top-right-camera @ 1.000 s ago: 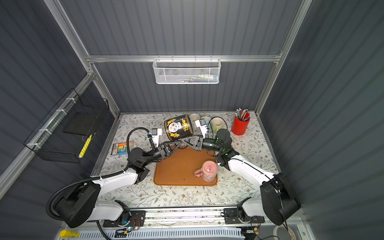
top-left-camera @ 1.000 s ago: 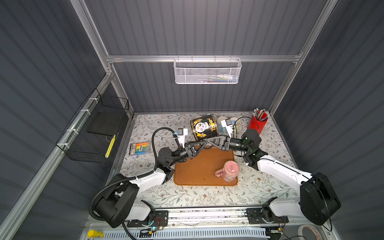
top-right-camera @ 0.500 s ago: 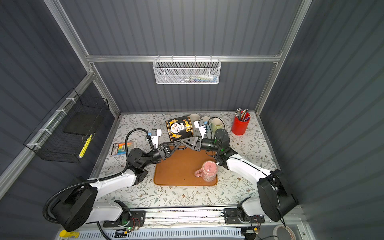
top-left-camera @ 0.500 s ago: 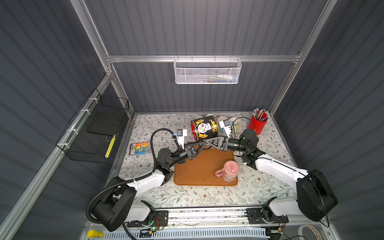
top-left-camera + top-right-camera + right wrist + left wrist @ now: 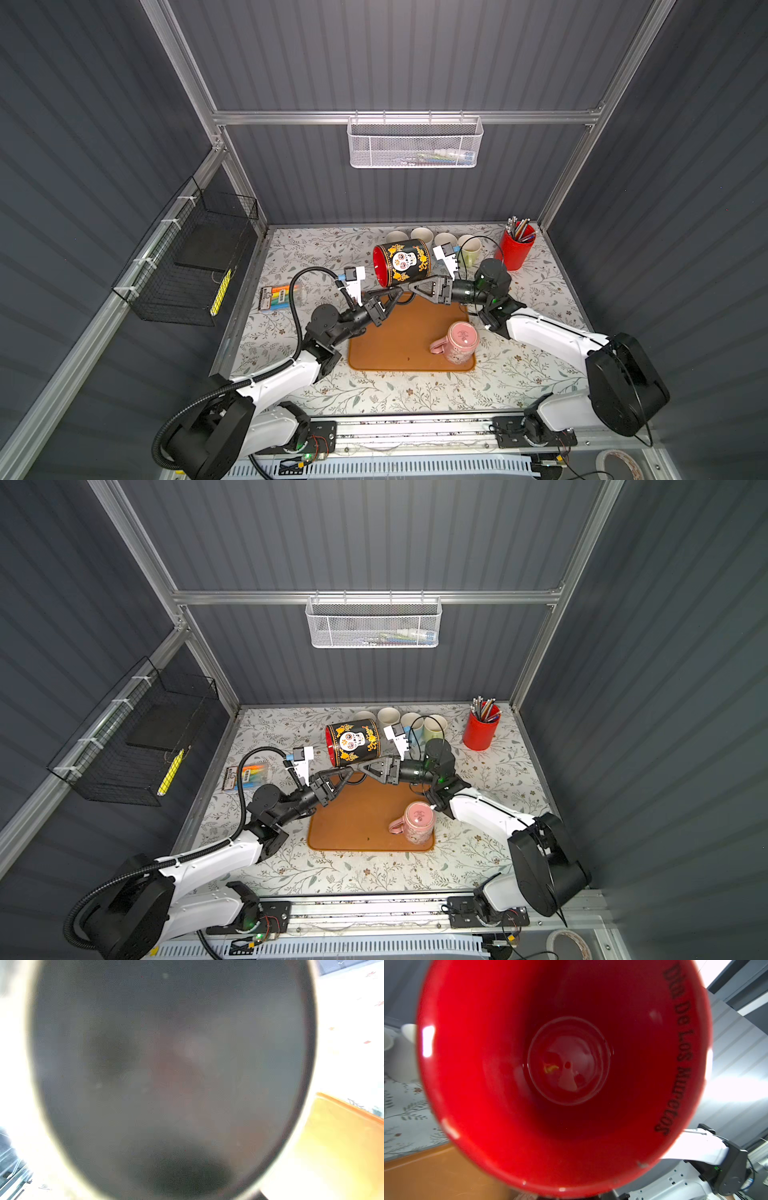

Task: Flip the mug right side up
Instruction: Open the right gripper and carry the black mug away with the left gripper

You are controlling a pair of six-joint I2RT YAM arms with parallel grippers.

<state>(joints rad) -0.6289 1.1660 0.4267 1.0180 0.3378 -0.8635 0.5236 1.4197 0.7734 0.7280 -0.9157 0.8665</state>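
Note:
The mug (image 5: 402,261) is black with a white skull print and a red inside. It hangs on its side above the mat's back edge in both top views (image 5: 353,742), mouth facing left. My left gripper (image 5: 397,292) reaches up to the mouth end and is shut on the handle. The left wrist view looks straight into the red inside (image 5: 566,1068), and the fingers are hidden there. My right gripper (image 5: 413,287) meets the mug at its base end. The dark base (image 5: 170,1076) fills the right wrist view and hides how those jaws stand.
A pink mug (image 5: 457,343) stands on the orange mat (image 5: 395,349). A row of pale cups (image 5: 422,237) and a red pencil holder (image 5: 515,249) line the back. A crayon box (image 5: 278,296) lies at the left. A black wire basket (image 5: 195,266) hangs on the left wall.
The mug stays in the air between both grippers, almost in the same place. The right wrist has come down slightly.

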